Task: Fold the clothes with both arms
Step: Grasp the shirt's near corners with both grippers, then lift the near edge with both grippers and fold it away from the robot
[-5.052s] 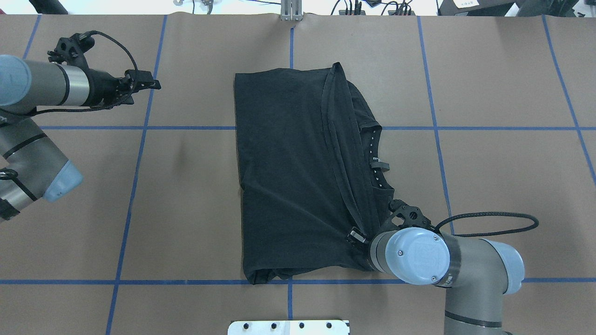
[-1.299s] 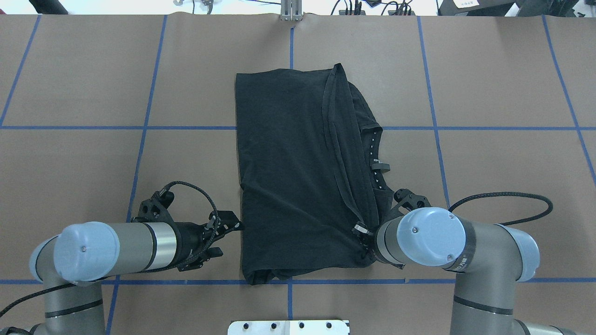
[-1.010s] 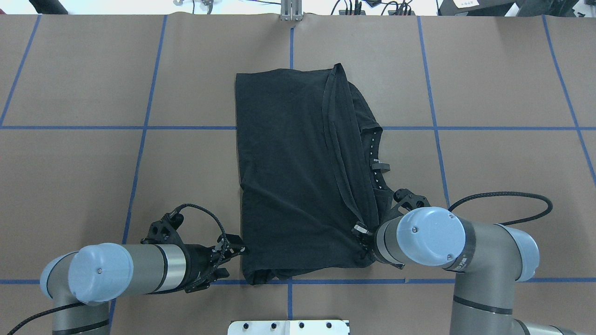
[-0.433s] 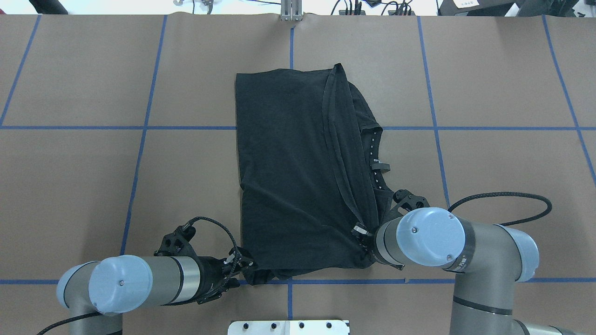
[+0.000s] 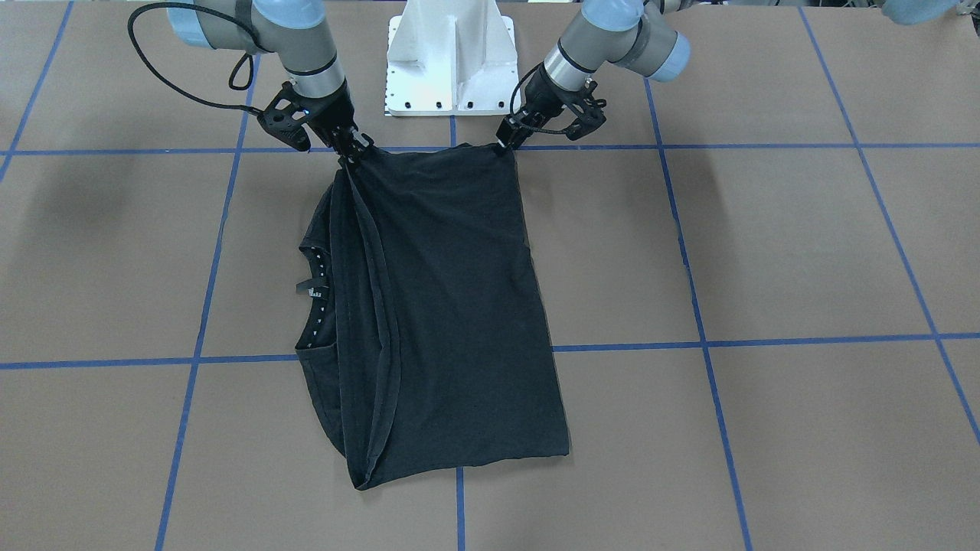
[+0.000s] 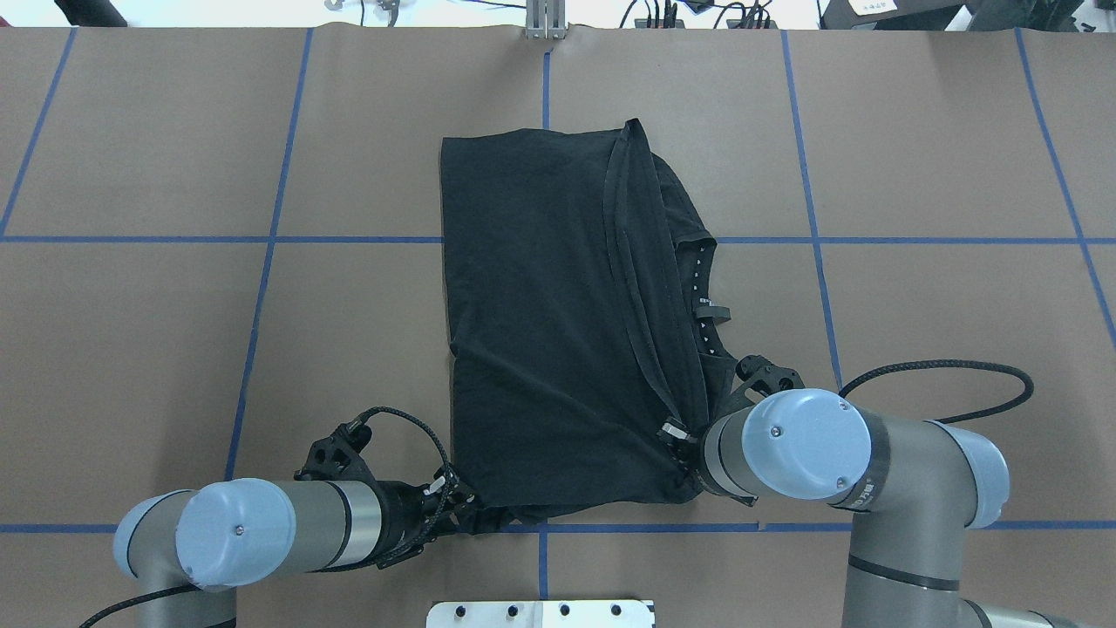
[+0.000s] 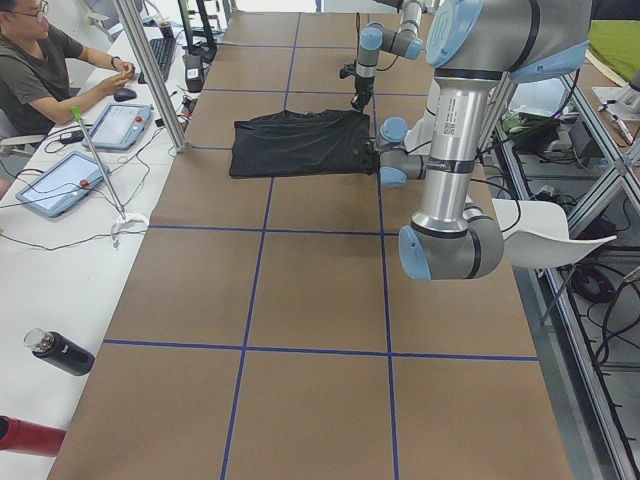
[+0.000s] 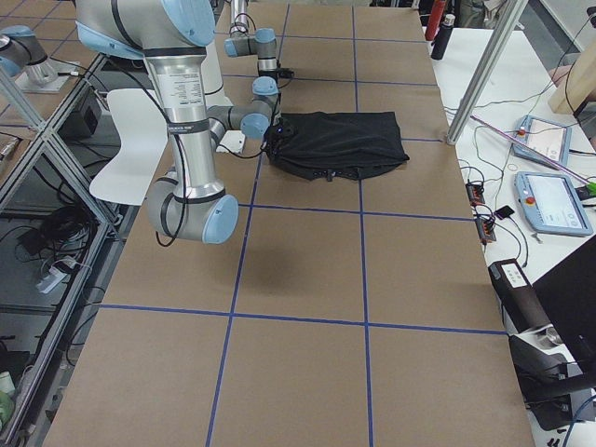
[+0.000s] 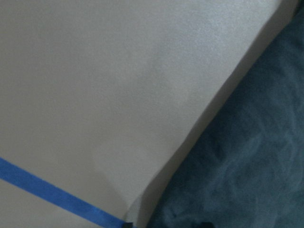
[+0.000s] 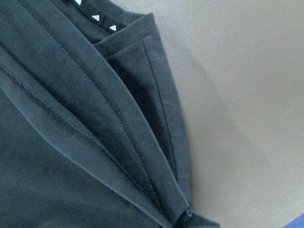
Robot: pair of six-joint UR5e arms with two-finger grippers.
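From the front-facing camera I see the shirt (image 5: 452, 306) lying folded lengthwise on the surface (image 5: 766, 252), its collar (image 5: 315, 291) showing on the right arm's side. The right pincer (image 5: 354, 148) is clamped on the shirt's corner nearest the robot, where the cloth gathers to a point. The left pincer (image 5: 505, 143) touches the other corner of that same edge, and its jaws are apart. Overhead, both pincers sit low at the shirt's near edge, one at each corner, close to a blue tape line (image 6: 697, 528). From the left end the shirt lies flat beyond the near arm, and a person sits at a side desk. The right end shows much the same, small. My left wrist camera sees only the shirt's edge, bare surface and a strip of tape. The right wrist camera shows stitched hems converging toward the bottom of its picture.
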